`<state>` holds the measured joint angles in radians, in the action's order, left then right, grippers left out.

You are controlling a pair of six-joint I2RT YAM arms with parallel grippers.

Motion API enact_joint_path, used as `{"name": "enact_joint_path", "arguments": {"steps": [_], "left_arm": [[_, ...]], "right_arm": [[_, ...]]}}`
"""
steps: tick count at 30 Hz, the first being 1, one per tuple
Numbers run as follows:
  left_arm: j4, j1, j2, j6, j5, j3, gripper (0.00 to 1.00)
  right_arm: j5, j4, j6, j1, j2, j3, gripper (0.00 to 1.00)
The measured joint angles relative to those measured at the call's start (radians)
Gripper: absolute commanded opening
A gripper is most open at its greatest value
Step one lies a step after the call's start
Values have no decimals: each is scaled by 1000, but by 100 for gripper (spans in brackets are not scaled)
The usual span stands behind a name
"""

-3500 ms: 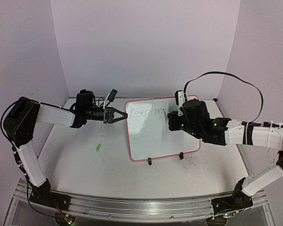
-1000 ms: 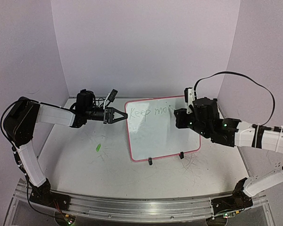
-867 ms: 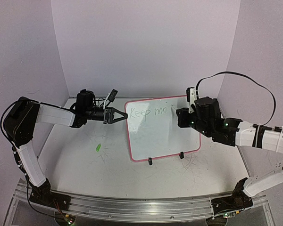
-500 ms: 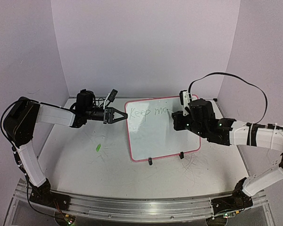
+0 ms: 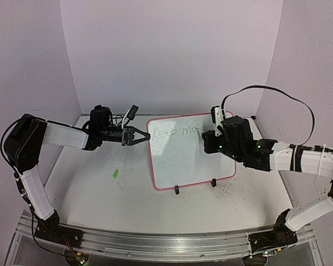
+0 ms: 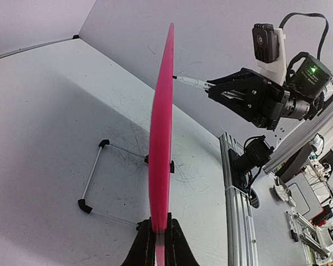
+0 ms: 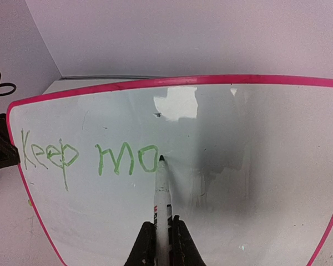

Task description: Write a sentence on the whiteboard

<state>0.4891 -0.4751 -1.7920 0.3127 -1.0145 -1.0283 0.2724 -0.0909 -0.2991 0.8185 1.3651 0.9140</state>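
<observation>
The whiteboard with its pink frame stands on two black feet mid-table. It shows edge-on in the left wrist view and face-on in the right wrist view. The sentence reads "Keep mo" in green; it also shows in the top view. My left gripper is shut on the board's left edge. My right gripper is shut on a white marker. The marker's dark tip touches the board just right of the "o".
A small green marker cap lies on the table left of the board. The board's wire stand rests behind it. Purple walls enclose the table on three sides. An aluminium rail runs along the near edge.
The writing grew from "Keep m" to "Keep mo". My right gripper drew back to the right, then returned left to the end of the "o". The left arm stayed still.
</observation>
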Motion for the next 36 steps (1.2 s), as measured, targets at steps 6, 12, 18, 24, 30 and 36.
{"name": "enact_joint_path", "arguments": {"steps": [6, 12, 18, 24, 30, 36], "left_arm": [[0, 0, 0, 0, 0, 0, 0], [0, 0, 0, 0, 0, 0, 0], [0, 0, 0, -1, 0, 0, 0], [-1, 0, 0, -1, 0, 0, 0], [-2, 0, 0, 0, 3, 0, 0], [-13, 0, 0, 0, 5, -5, 0]], "right_arm": [[13, -9, 8, 0, 2, 16, 0], [26, -16, 10, 0, 11, 28, 0], [30, -12, 4, 0, 14, 28, 0], [33, 2, -14, 0, 14, 27, 0], [31, 1, -33, 0, 12, 6, 0], [26, 2, -54, 1, 0, -23, 0]]}}
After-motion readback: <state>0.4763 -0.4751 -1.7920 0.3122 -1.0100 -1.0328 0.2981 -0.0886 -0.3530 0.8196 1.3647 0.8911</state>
